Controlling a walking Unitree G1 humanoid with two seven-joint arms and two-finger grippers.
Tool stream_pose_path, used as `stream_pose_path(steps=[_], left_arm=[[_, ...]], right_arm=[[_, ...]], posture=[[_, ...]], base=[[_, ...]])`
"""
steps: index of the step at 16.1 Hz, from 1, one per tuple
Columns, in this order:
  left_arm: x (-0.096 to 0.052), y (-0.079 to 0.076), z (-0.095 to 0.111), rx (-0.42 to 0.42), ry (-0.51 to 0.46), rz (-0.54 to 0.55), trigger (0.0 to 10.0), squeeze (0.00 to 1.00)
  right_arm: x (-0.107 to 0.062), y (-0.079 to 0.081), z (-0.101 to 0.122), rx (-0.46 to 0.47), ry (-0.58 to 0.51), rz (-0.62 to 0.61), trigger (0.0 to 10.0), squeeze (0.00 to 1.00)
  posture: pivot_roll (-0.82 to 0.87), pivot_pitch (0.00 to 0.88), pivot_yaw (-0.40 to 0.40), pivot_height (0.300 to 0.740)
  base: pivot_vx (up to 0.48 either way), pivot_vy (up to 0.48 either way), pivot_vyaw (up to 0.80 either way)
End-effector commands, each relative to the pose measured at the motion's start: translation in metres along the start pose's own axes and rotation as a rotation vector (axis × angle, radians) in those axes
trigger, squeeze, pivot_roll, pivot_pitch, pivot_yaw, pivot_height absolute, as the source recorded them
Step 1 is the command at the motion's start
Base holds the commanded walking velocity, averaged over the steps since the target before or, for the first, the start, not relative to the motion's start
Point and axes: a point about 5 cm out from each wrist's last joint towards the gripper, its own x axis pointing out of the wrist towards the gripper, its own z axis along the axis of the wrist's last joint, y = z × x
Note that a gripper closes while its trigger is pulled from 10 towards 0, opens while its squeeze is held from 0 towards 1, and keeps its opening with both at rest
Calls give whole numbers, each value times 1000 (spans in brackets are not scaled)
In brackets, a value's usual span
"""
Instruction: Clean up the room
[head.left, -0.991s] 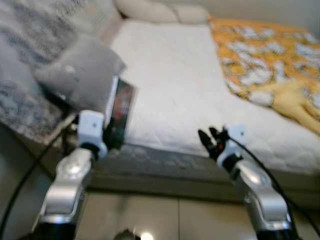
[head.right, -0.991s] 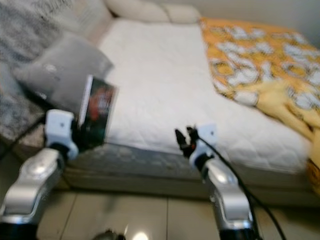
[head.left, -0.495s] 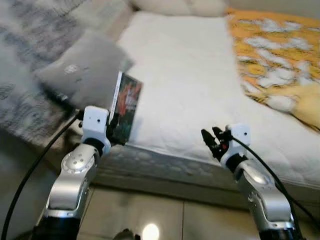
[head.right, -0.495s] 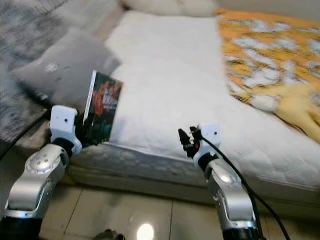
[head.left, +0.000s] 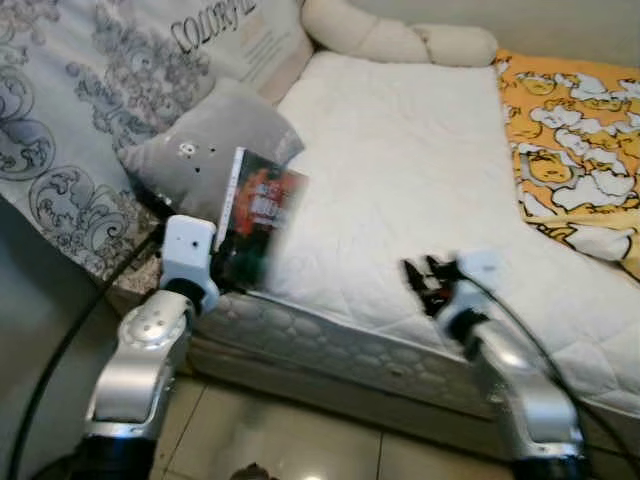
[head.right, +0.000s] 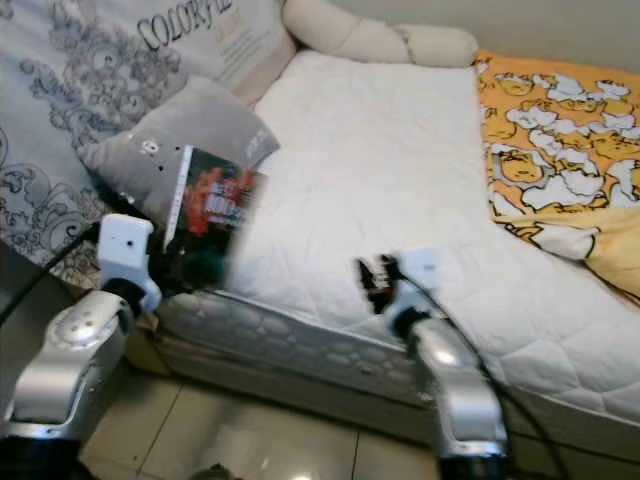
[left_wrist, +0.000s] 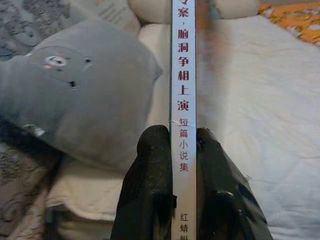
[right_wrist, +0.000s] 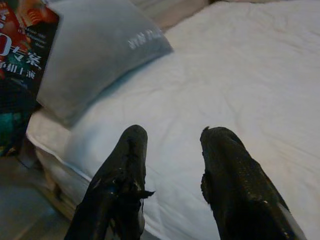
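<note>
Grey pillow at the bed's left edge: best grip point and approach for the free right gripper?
Take the grey pillow by its near-right corner, coming in from the mattress side. It leans tilted against the patterned blanket, so that corner stands proud and looks soft enough to pinch. The right gripper is open and empty over the bed edge; the left gripper is shut on the book, which stands in front of the pillow's lower part.

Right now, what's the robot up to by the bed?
The robot stands at the edge of the bed. Its left gripper is shut on a book, held upright by the spine near the gray pillow. The right gripper hovers open and empty over the white mattress. A yellow blanket lies on the bed's far side.
</note>
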Motion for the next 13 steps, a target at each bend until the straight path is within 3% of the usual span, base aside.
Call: stream_pose_path(steps=[1,13], left_arm=[[2,-3,10,6,-47,-9,10000,0],[5,-4,12,-1,-52,-27,10000,0]], right_arm=[[-3,-9,4,-6,-8,-25,10000,0],[-2,-12,4,0,-9,-44,10000,0]], posture=[[55,0,-1,740],[42,0,7,740]], base=[[262,0,0],[304,0,0]])
